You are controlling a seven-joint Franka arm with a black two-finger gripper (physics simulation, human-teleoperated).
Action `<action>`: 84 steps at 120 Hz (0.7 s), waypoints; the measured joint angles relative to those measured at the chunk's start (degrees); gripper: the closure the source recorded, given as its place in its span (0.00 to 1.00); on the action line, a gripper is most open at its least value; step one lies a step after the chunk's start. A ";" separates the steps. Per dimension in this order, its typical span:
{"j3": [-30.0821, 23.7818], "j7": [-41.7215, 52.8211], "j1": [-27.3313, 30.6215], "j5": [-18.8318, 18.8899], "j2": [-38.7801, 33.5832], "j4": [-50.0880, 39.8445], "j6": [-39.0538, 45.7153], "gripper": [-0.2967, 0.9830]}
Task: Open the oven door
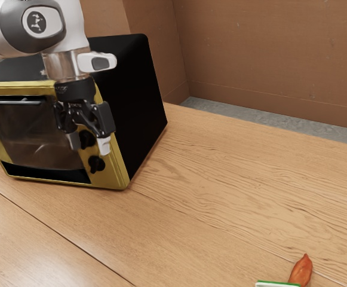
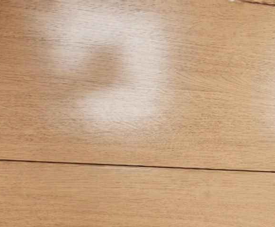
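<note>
1. Black gripper (image 1: pixel 90 145) hangs in front of the oven (image 1: pixel 134 101), its two fingers spread apart.
2. Just behind it is the shut oven door (image 1: pixel 33 134), with a long handle (image 1: pixel 12 101) up top.
3. Way back stands a brown wall (image 1: pixel 269 54).

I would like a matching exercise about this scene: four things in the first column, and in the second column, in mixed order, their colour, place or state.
1. Oven door
2. Gripper
3. Oven's front frame
4. Pepper-like thing

A. yellow
B. at the exterior view's lower edge
C. shut
D. black, with its jaws apart

Right pairs: 1-C, 2-D, 3-A, 4-B
</note>
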 joint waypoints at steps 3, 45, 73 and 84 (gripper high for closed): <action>-0.01 0.24 -0.30 -0.05 0.02 -0.04 1.75 0.23; 2.96 9.88 -0.78 4.55 -18.99 4.81 10.46 0.23; 17.24 32.98 -1.32 13.59 -42.85 -36.85 25.71 0.23; 25.65 41.83 -6.63 14.10 -45.64 -45.32 34.87 0.23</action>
